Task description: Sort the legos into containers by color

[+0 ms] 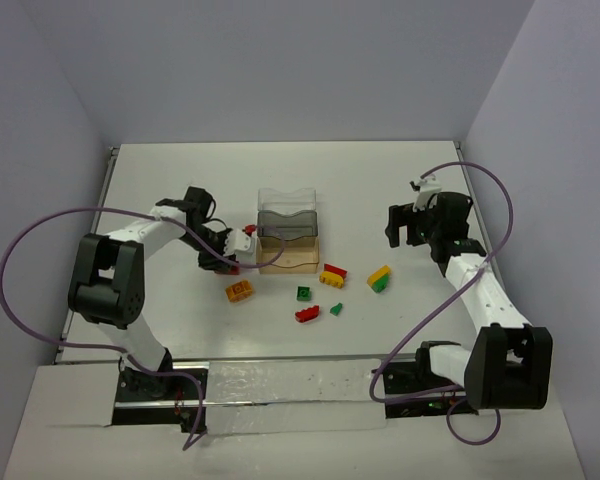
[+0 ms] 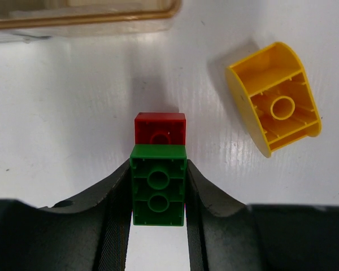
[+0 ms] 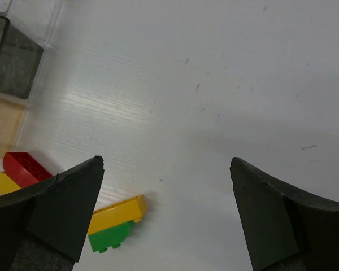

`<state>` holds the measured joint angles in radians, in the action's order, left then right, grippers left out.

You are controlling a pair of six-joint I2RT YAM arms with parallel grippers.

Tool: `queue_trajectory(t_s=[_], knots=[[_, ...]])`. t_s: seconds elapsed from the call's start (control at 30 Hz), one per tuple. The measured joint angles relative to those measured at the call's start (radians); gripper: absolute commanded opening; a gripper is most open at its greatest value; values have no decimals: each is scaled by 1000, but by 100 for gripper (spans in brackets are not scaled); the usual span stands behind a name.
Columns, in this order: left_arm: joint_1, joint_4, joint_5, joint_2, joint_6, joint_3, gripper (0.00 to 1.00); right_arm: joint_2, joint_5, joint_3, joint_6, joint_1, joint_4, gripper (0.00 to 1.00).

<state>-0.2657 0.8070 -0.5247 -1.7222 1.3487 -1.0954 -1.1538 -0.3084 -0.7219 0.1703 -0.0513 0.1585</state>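
White tabletop boxed in by pale lavender walls, viewed from overhead. Bolted along the 6 o'clock edge, left arm and right arm, both black and white, both reaching inward. Near centre, three translucent containers in a tight row: clear tray at 12 o'clock, smoky grey tray in the middle, amber tray at 6 o'clock. At the amber tray's 9 o'clock, left gripper clamped on a green brick, with a red brick joined to its far end, just short of that tray. At the row's 3 o'clock and well apart, right gripper spread wide, holding nothing. Loose on the table around the row's 5 o'clock: yellow-and-green brick, red-and-yellow brick, loose red brick, square green brick, tiny green brick. At 7 o'clock, orange brick, hollow underside showing in the left wrist view.
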Motion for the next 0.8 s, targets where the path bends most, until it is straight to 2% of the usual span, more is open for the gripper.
queue_trajectory(t_s=[0.17, 0.27, 0.37, 0.57, 0.67, 0.8], knots=[[47, 31, -132, 60, -121, -94, 0, 25, -34, -84, -26, 42, 72, 100], [111, 45, -288, 130, -248, -194, 0, 28, -80, -175, -41, 143, 94, 100], [162, 42, -462, 206, -386, -255, 0, 28, -192, -272, -69, 257, 113, 100], [164, -36, -765, 326, -697, -202, 0, -43, -374, -476, -178, 415, 119, 96], [159, -66, -845, 347, -795, -168, 0, -90, -408, -540, -215, 471, 120, 99], [144, -66, -892, 350, -834, -152, 0, -145, -462, -569, -260, 523, 121, 100]])
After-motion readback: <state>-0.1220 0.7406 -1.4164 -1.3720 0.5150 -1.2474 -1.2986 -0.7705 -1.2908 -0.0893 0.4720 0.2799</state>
